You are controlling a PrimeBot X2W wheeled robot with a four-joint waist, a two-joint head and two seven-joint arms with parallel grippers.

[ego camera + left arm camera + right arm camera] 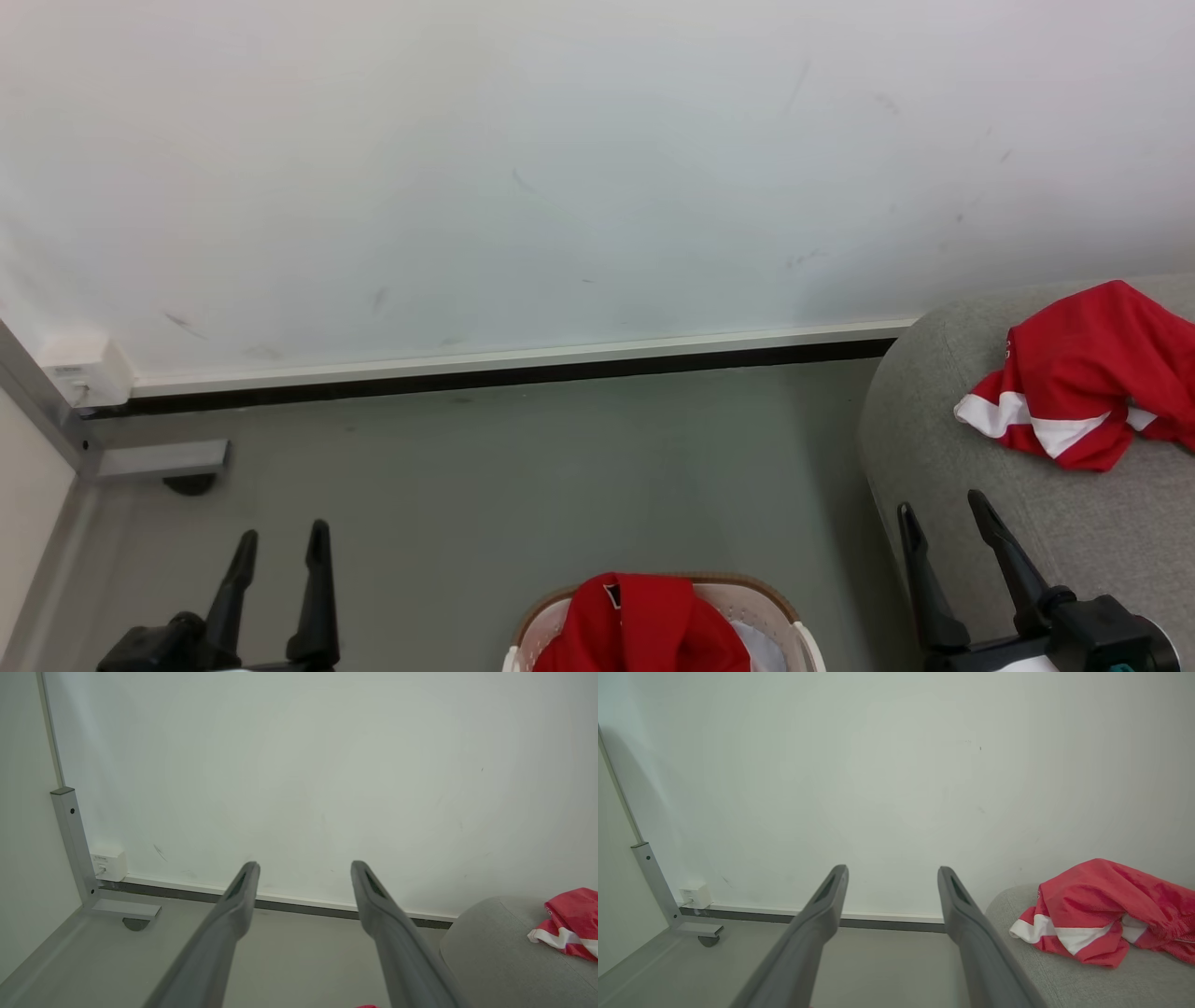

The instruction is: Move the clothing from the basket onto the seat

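The cream basket (789,616) with its brown rim sits on the floor at the bottom middle of the head view, with red clothing (639,621) heaped in it over a white piece. One red garment with white stripes (1088,378) (1101,910) (572,926) lies crumpled on the grey seat (943,448) (1069,980) (495,952) at the right. My left gripper (283,541) (303,868) hangs open and empty, left of the basket. My right gripper (941,509) (892,870) is open and empty beside the seat's rounded corner.
A white scuffed wall with a pale skirting strip (523,359) runs across the back. A grey metal post and foot (159,459) (74,849) (654,882) stand in the left corner by a small white socket box (89,371). Grey floor (523,485) lies between wall and basket.
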